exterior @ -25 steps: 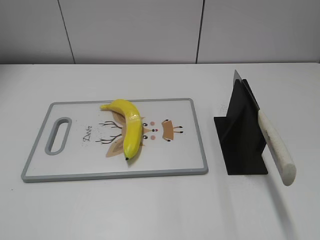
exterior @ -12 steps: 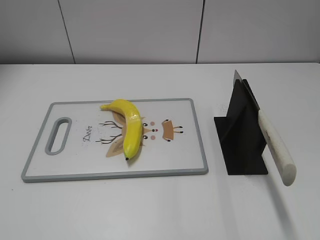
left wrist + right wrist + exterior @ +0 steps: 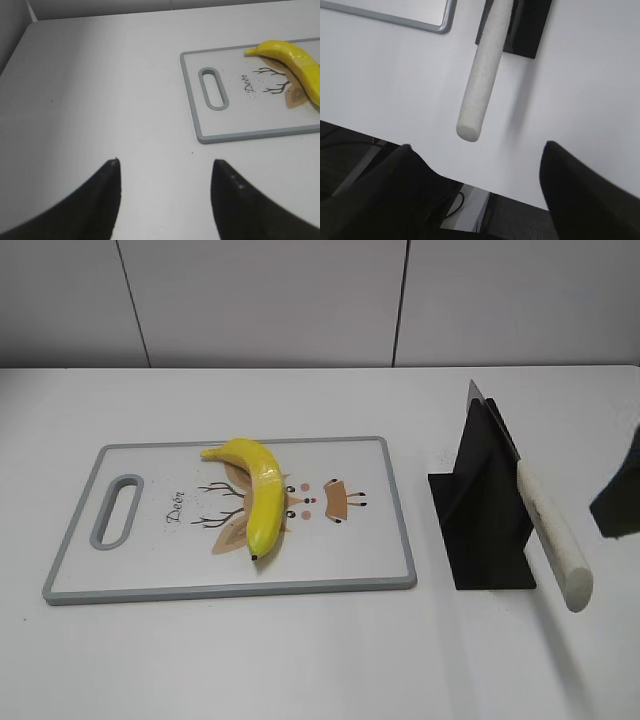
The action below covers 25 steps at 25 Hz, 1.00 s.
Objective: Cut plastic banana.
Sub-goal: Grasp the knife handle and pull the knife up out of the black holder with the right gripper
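The yellow plastic banana [image 3: 258, 492] lies on a white cutting board [image 3: 370, 565] with a grey rim; it also shows in the left wrist view [image 3: 295, 62] at the upper right. A knife with a white handle [image 3: 553, 537] rests slanted in a black stand [image 3: 482, 510]; its handle [image 3: 482, 75] hangs above the table in the right wrist view. My right gripper [image 3: 476, 150] is open and empty, just short of the handle's end; a dark part of it [image 3: 622, 495] shows at the exterior view's right edge. My left gripper [image 3: 165, 164] is open and empty over bare table, left of the board.
The board [image 3: 240, 135] has a slot handle [image 3: 213, 87] at its left end. The table's front edge runs under my right gripper, with dark floor and a cable [image 3: 455, 202] below it. A grey panelled wall stands behind the table.
A dark part of my right gripper has come into the exterior view at the right edge, beside the knife stand. The banana, the board and the knife have not moved.
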### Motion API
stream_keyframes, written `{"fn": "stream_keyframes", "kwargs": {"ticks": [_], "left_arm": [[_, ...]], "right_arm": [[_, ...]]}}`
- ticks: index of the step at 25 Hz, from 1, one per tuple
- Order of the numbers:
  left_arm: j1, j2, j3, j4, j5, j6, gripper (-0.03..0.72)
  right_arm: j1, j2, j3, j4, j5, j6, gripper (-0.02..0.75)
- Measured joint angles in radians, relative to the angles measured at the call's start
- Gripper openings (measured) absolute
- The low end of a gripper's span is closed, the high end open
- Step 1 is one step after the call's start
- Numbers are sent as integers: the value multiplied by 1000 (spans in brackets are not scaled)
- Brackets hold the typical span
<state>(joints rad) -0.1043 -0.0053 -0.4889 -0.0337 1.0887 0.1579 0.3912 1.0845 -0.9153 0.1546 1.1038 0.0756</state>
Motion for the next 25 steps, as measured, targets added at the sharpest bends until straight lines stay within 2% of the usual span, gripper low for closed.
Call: {"fn": "stream_keyframes", "kwargs": {"ticks": [8,16,20,25], "left_arm": [[0,0,0,0,0,0,535],[0,0,0,0,0,0,535],[0,0,0,0,0,0,535],[0,0,0,0,0,0,535]], "right_arm": [[0,192,-146,57,35,58,589],[1,400,-160,58,39,80,587],[1,470,-160,56,38,88,541],[2,500,-160,36,32,111,436]]}}
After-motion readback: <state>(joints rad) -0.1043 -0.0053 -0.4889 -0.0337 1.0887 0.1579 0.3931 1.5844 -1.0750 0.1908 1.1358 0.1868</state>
